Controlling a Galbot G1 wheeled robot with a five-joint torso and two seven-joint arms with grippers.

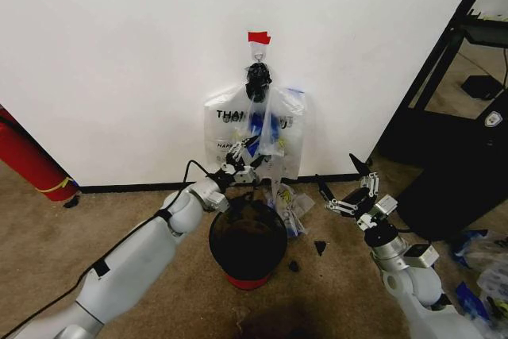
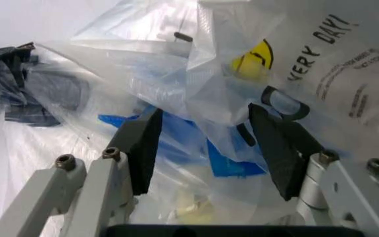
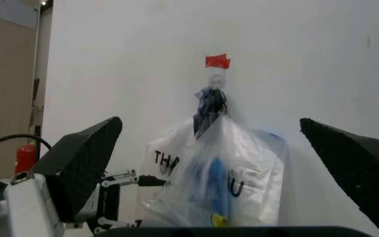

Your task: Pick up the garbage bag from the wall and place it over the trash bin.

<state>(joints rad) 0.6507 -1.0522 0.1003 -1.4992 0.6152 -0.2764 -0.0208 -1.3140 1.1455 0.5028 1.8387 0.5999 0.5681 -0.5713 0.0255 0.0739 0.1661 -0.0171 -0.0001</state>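
Hanging lengthwise from the wall [image 1: 119, 53], the garbage bag [image 2: 203, 98] is straddled, ungripped, by the nearer left gripper [image 2: 206, 148]; the right gripper [image 1: 349, 188] is held wide apart, empty.

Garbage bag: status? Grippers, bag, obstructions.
Left gripper open around the garbage bag, which hangs on the wall hook. Right gripper open, idle, beside the trash bin. THANK YOU bag hangs behind it.

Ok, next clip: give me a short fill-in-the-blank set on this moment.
1. The garbage bag hangs from a hook under a strip of ____ tape.
2. The ____ gripper has its fingers open around the bag's plastic.
3. The trash bin stands on the ____.

Missing words: red; left; carpet
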